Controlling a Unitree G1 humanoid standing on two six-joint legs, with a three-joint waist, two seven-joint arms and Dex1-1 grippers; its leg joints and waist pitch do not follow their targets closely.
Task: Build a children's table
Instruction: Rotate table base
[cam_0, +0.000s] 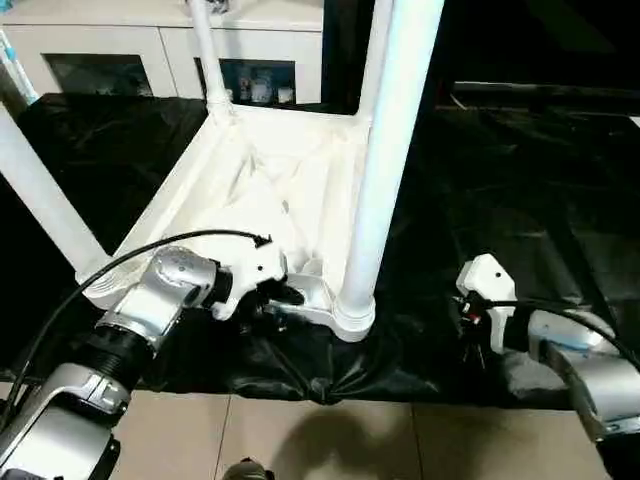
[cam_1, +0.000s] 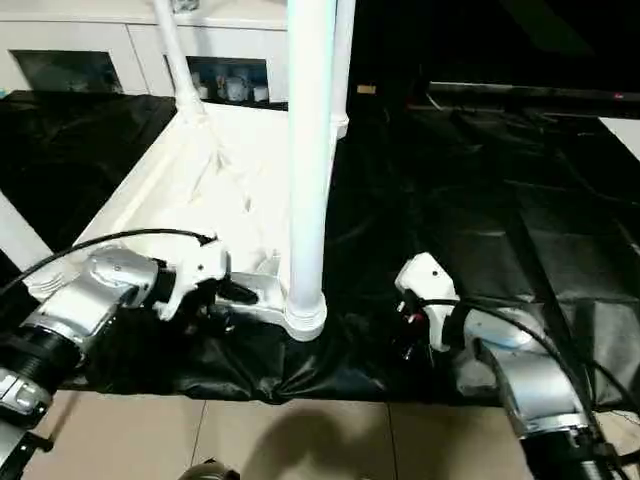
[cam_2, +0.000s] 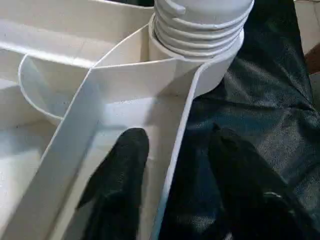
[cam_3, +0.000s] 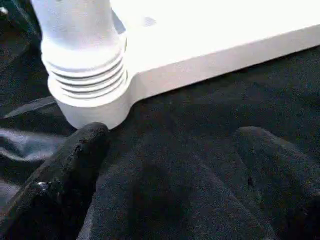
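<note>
With the table top (cam_0: 270, 180) lying upside down on the black cloth (cam_0: 500, 200) at centre frame, you can count four legs standing in its corner sockets: the near leg (cam_0: 385, 160) right of centre, the far leg (cam_0: 207, 55) at upper centre, another leg (cam_0: 40, 190) at the left edge, and a fourth leg (cam_0: 372, 50) just behind the near one at the top. Judge the assembly as nearly complete; what remains is probably seating checks and turning the table upright. Note that the near leg's ribbed collar (cam_2: 200, 25) sits in its rounded socket, and that the white plastic underside carries stiffening ribs inside a raised rim. At lower left, the left gripper (cam_0: 275, 300) straddles the near rim (cam_2: 175, 150), one finger inside and one outside, jaws at medium spread. At lower right, the right gripper (cam_0: 470, 335) hangs wide and empty over the cloth, near the socket. Behind the table stands a white cabinet (cam_0: 100, 50).
</note>
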